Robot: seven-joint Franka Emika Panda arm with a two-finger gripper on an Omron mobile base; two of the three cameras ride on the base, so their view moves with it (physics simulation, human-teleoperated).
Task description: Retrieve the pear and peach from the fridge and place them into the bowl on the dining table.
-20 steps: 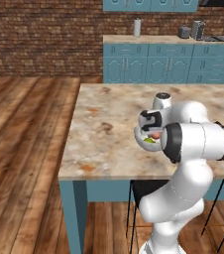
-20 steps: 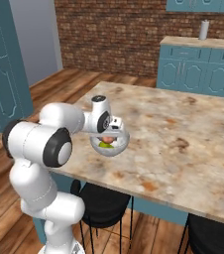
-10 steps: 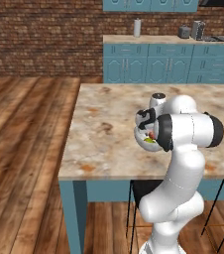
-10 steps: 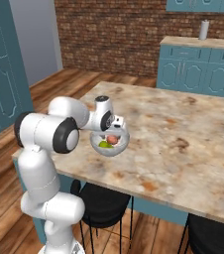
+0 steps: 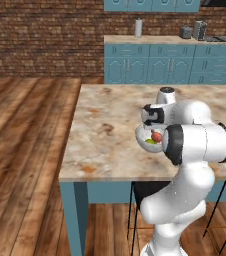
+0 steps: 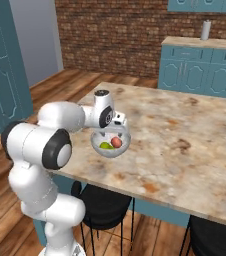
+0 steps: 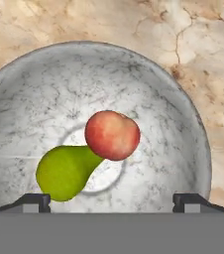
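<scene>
Two fruits on record, final placing step judged complete: desk carried bowl, which held peach touching pear; claw hovered above, jaws spread wide and empty; next move called for a clear lift away.

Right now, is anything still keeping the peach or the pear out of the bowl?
No. Both the peach and the pear already lie inside the bowl, touching each other. The gripper hangs open above them, holding nothing.
</scene>
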